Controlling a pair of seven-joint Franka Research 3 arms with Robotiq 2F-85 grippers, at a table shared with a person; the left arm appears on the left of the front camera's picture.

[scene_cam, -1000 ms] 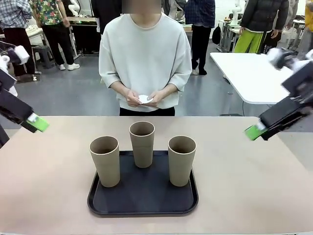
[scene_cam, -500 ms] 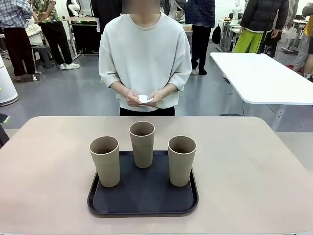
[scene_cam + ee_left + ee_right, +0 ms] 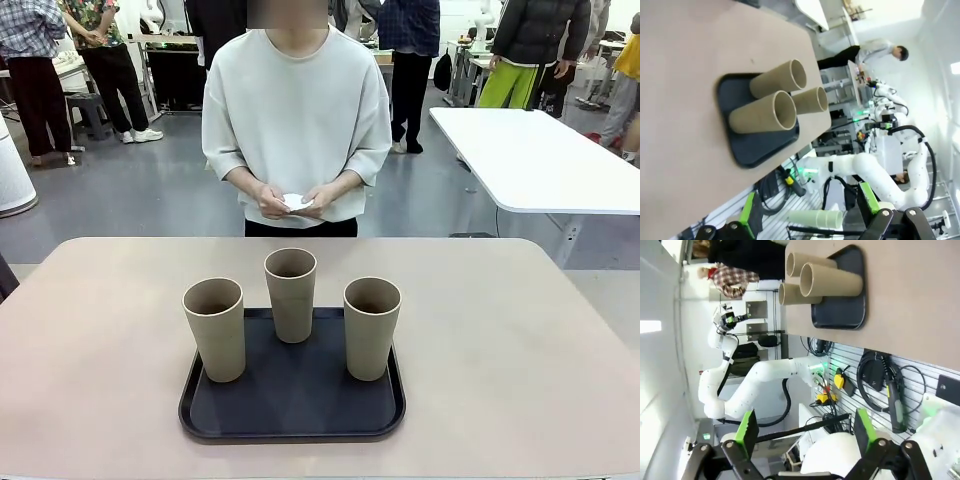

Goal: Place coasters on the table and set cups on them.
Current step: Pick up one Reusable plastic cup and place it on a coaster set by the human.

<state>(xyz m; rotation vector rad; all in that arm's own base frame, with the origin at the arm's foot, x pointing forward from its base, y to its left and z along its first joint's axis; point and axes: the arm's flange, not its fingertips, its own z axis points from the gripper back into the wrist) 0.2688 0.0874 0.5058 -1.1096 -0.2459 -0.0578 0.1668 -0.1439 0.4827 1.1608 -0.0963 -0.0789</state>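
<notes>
Step in hand: laying coasters, not yet begun. The coasters (image 3: 296, 203) are a small white stack, edge detail too small to tell, pinched in the person's hands (image 3: 268, 198) well beyond the far edge of the tray (image 3: 290, 405), above no part of the worktop (image 3: 500, 340). Three cups (image 3: 291, 293) are tall, tapered, matte tan, handleless and empty. All stand upright on the tray, one far-middle and two nearer at its left and right, none touching. Left hand (image 3: 807, 210) is released, green pads spread, nothing between, well apart from the tray. Right hand (image 3: 806, 432) is likewise spread and empty, well apart from the tray. Next, as I judge it: discs go flat on bare worktop beside the tray, spaced apart. Then each cup gets a side grasp, a lift off the tray, and centring on a disc. The thin paper may slide.
</notes>
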